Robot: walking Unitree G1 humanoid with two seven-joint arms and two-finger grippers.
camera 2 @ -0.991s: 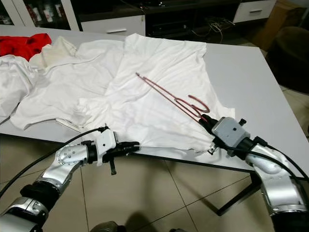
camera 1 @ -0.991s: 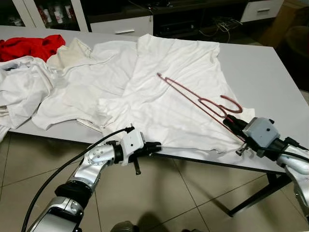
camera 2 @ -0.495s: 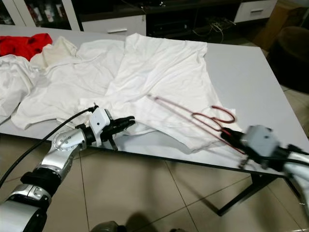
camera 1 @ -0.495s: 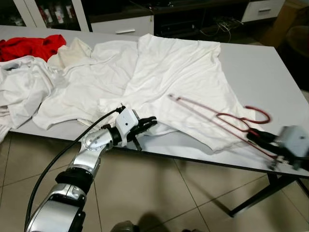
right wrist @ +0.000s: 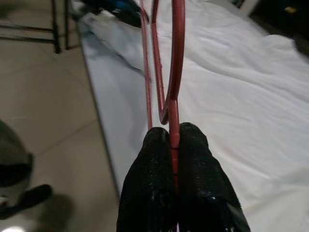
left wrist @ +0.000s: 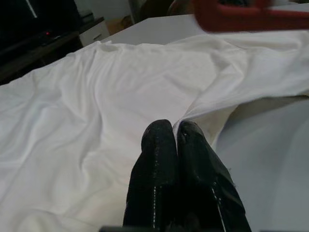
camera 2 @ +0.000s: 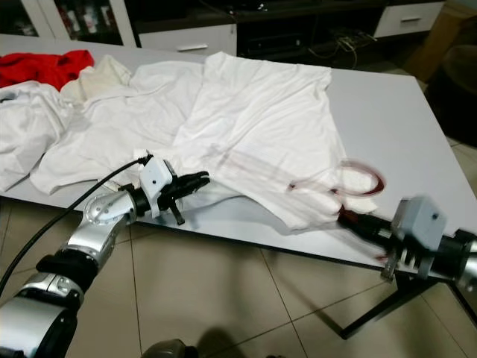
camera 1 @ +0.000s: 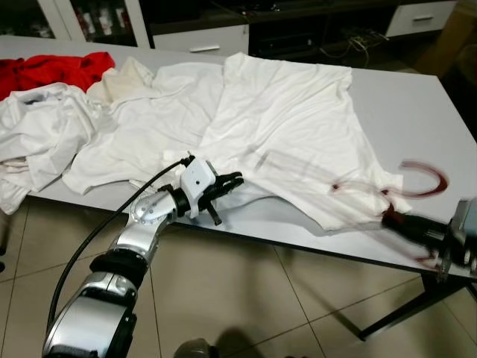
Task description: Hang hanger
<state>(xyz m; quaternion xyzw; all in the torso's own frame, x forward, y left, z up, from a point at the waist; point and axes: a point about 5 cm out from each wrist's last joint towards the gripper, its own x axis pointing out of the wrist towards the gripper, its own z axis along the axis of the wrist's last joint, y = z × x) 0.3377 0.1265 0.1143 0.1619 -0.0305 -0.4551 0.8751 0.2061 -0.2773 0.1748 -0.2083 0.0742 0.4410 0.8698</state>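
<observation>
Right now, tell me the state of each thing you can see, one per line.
Right gripper: shut on the red hanger.
Red hanger: held over the near table edge, blurred.
Left gripper: shut, at the white shirt's hem.
White shirt: spread flat on the table.
Red garment: crumpled at the far corner.

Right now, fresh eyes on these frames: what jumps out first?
The red hanger, clamped between the right gripper's shut fingers off the table's near right corner and motion-blurred in the head views. Next, the white shirt spread across the middle of the table, with the left gripper pinched on its near hem. A red garment sits at the far left corner.
</observation>
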